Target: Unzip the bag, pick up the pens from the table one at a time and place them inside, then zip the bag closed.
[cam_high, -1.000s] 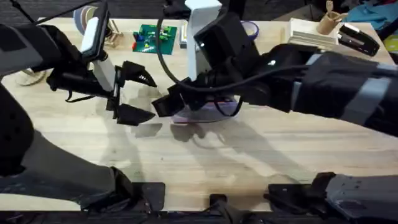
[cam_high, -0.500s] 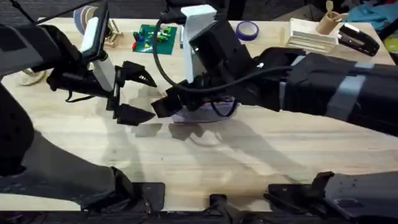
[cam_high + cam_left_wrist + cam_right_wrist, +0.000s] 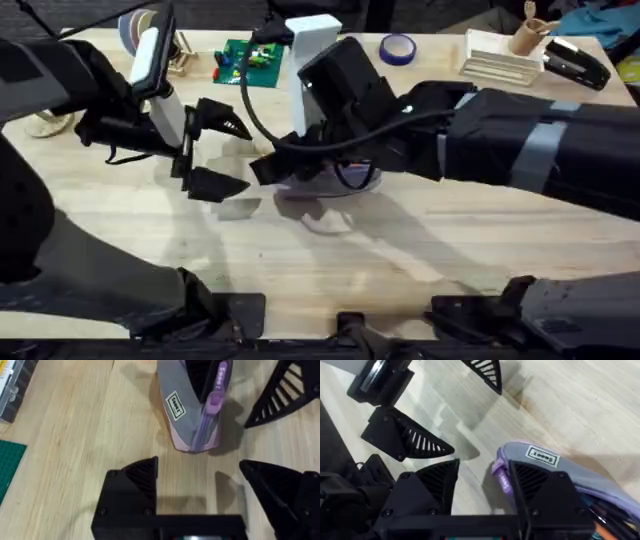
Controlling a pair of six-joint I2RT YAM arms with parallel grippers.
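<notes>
A green board (image 3: 249,57), purple tape roll (image 3: 397,47) and black stapler (image 3: 574,62) lie apart.

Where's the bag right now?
The bag lies mid-table in the overhead view, under the right end effector, with the open left end effector just beside it.

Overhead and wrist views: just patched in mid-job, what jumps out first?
The right arm reaches across the middle, its gripper down at the end of the lilac bag, one finger in the open mouth; pens show inside. The left gripper hangs beside it with jaws open, holding nothing. Behind on the table lie a green board and a purple tape roll.
</notes>
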